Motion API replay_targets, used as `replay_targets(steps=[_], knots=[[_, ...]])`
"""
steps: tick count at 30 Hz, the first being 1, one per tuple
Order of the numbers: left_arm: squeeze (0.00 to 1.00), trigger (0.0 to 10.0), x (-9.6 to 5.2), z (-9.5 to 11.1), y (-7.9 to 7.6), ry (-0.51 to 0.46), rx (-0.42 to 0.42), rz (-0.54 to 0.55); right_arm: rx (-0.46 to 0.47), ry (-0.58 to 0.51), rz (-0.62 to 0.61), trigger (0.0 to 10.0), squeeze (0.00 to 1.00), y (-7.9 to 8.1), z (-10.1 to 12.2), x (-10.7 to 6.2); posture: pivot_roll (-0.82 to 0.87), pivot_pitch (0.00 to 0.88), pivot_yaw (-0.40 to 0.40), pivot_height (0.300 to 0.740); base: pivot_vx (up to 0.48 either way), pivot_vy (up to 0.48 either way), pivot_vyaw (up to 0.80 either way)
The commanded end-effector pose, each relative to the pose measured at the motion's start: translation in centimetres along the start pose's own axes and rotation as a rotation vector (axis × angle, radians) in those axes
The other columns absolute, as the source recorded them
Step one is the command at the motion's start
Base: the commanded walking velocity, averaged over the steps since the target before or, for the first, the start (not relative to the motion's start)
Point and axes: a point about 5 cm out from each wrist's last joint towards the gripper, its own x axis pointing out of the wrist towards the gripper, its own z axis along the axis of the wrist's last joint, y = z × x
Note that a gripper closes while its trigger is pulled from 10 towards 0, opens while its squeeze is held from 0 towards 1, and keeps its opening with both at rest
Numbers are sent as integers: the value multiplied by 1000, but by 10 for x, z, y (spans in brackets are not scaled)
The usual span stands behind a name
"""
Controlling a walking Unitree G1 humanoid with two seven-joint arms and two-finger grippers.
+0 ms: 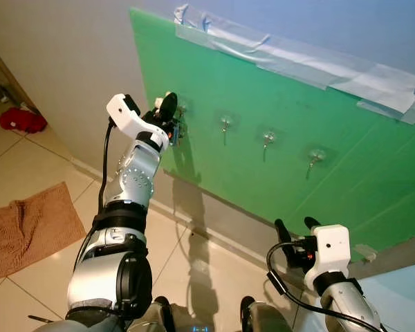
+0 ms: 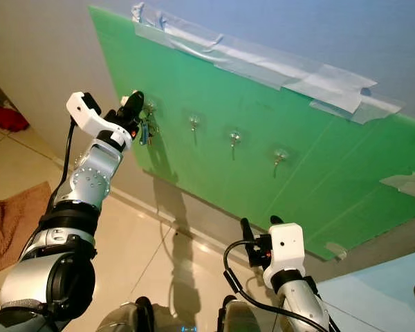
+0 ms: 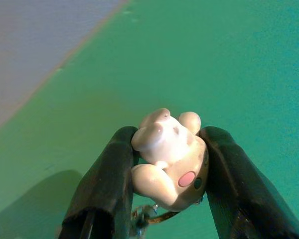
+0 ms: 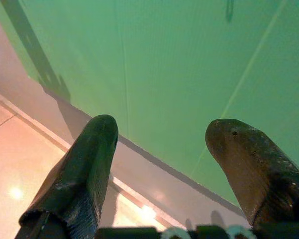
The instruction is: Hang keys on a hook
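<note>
A bright green board [image 1: 277, 104] covers the grey-white wall, its top edge fixed with pale translucent tape [image 1: 311, 66]. Black gripper fingers [image 3: 107, 184] clamp a cream keyring charm [image 3: 169, 159] with a pink spot. On the beige floor tiles [image 1: 34, 159] — a rust-brown mat [image 1: 28, 228] and a red cloth [image 1: 22, 120].

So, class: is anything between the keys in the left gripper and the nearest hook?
Nothing visible. The left gripper holds the keys by their white charm right at the leftmost hook on the green board. The right gripper hangs low, well clear.
</note>
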Motion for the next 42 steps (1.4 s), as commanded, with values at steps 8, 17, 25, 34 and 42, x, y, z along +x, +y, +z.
replay_targets(steps=[8,17,25,34,42], knots=[[0,0,-2,7,6,-33,-82,42,-10,12,10,10000,0,-1,-2,-1,-320,139,28,740,0,0,0],[0,0,-8,9,32,-40,-118,180,-9,19,13,10000,0,0,-3,-3,-321,158,24,740,0,0,0],[0,0,-10,0,34,-6,-73,177,-8,23,11,10000,0,0,-4,-4,-324,164,25,740,0,0,0],[0,0,-1,7,0,-2,86,3,-7,25,7,10000,0,-2,-5,-3,-324,160,27,740,0,0,0],[0,0,6,25,-17,-61,132,-65,-7,25,5,10000,0,-3,-6,-3,-327,159,27,740,0,0,0]])
